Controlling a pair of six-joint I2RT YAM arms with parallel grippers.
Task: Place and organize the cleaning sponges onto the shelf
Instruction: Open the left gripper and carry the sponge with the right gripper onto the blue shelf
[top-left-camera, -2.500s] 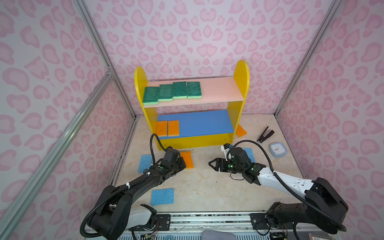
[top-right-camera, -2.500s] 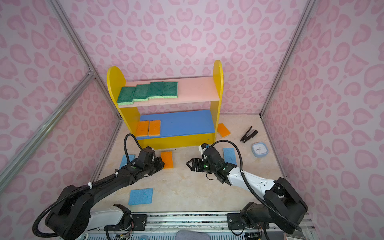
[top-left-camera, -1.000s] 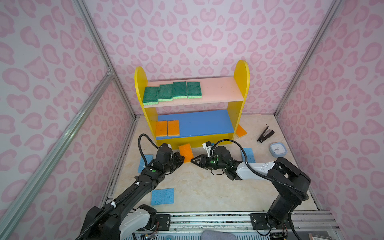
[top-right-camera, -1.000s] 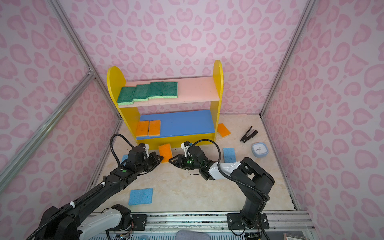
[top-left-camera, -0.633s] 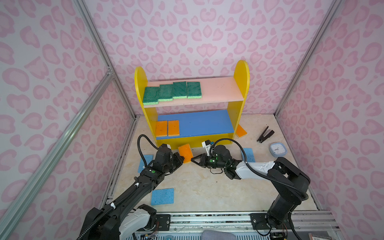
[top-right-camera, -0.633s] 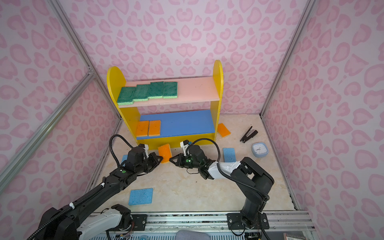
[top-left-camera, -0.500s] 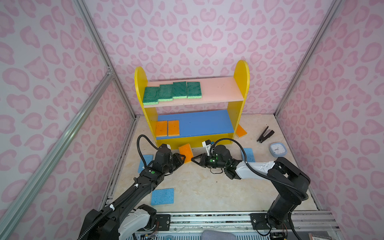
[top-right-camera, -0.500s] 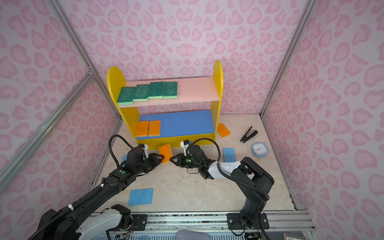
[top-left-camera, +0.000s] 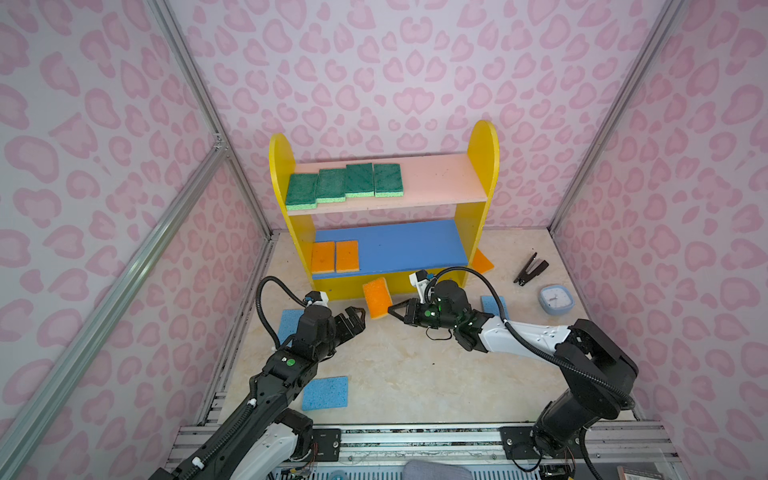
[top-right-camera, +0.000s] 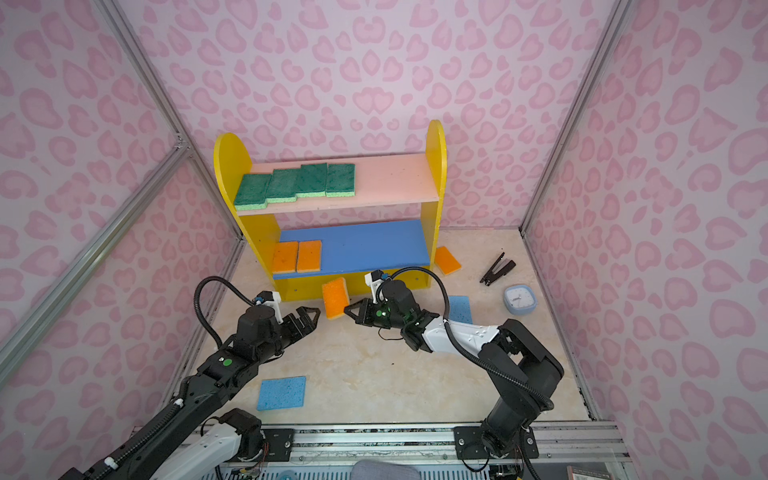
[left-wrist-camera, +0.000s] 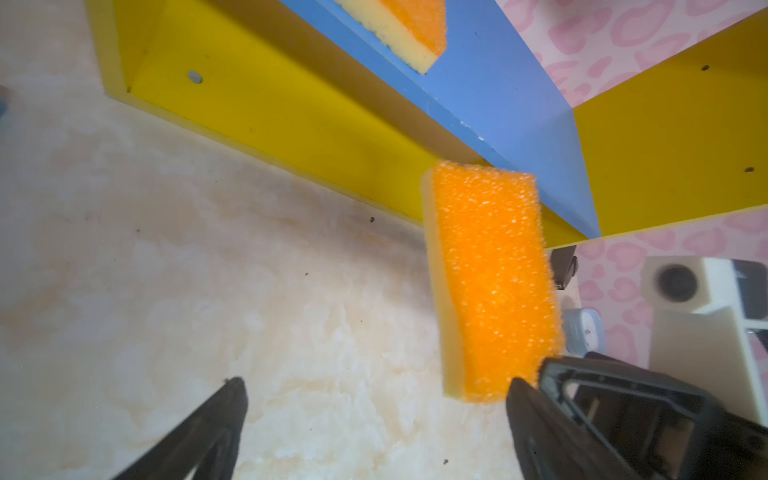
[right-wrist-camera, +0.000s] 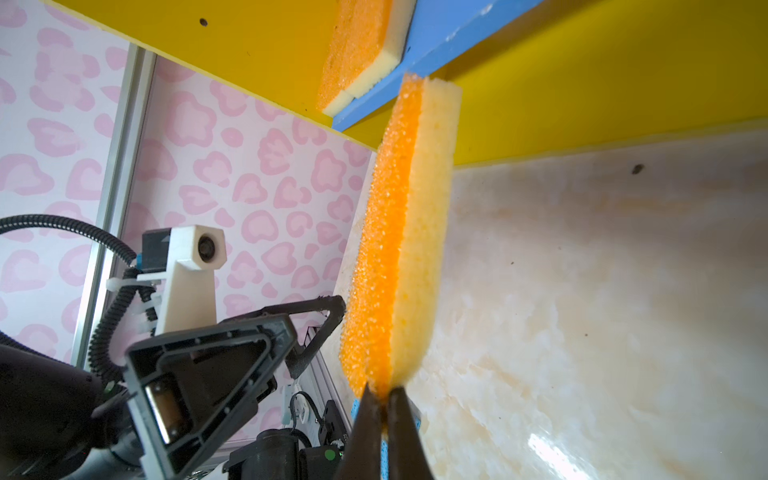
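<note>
The orange sponge (top-left-camera: 377, 298) stands on end just in front of the shelf's (top-left-camera: 482, 166) yellow bottom, its lower end pinched between the closed jaws of the right gripper (right-wrist-camera: 384, 395). A second ago the left gripper (top-left-camera: 360, 319) held it; now its jaws stand wide apart beside the sponge, clear of it. The two orange sponges (top-left-camera: 335, 256) on the blue board (top-left-camera: 399, 245) have not moved

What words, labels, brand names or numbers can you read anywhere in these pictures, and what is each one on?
No text can be read in any view.
Clock: the marks on its white face are too small to read.
Shelf, sponges, stapler: no print shows on them.
</note>
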